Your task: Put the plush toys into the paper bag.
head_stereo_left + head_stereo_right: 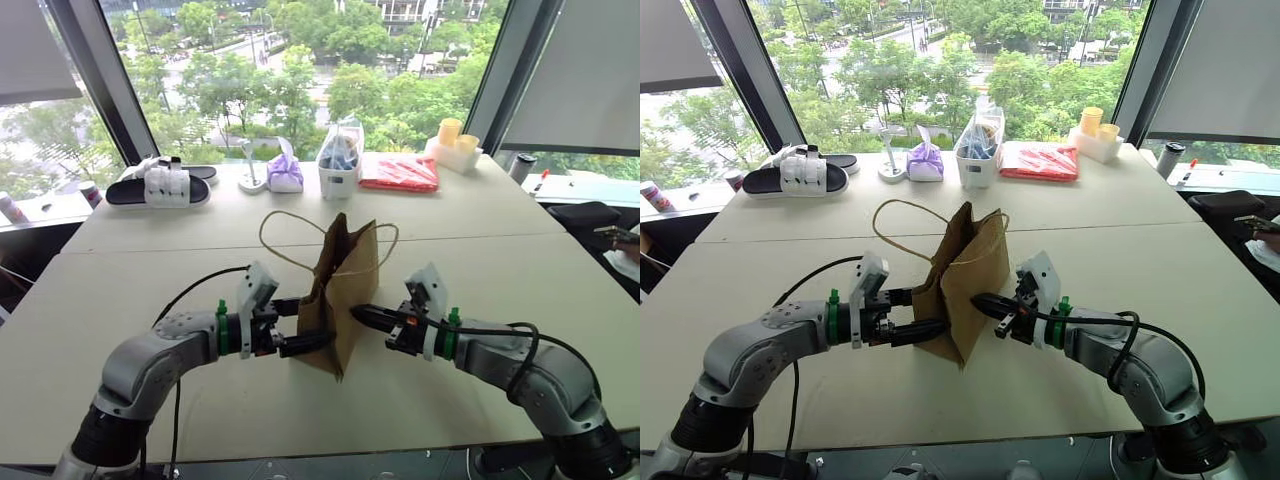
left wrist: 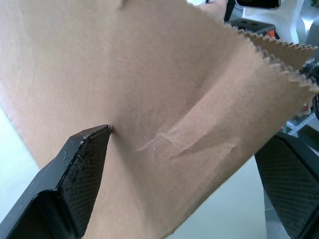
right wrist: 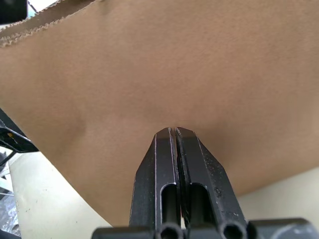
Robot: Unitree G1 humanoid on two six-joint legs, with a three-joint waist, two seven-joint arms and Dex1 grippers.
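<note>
Barely started: bag (image 1: 340,290) upright mid-bench (image 1: 150,260), squeezed between wide-open left gripper (image 1: 300,325) and fully closed, empty right gripper (image 1: 368,317) poking its side, no toys spotted anywhere yet.

matt creased brown paper bag (image 1: 340,290), zigzag-cut rim, cross-hatched black fingers (image 2: 82,164), smooth matt table (image 1: 480,270)

Brown paper bag (image 1: 345,290), cream handles (image 1: 290,240), purple pouch (image 1: 285,173), red packet (image 1: 400,172).
</note>
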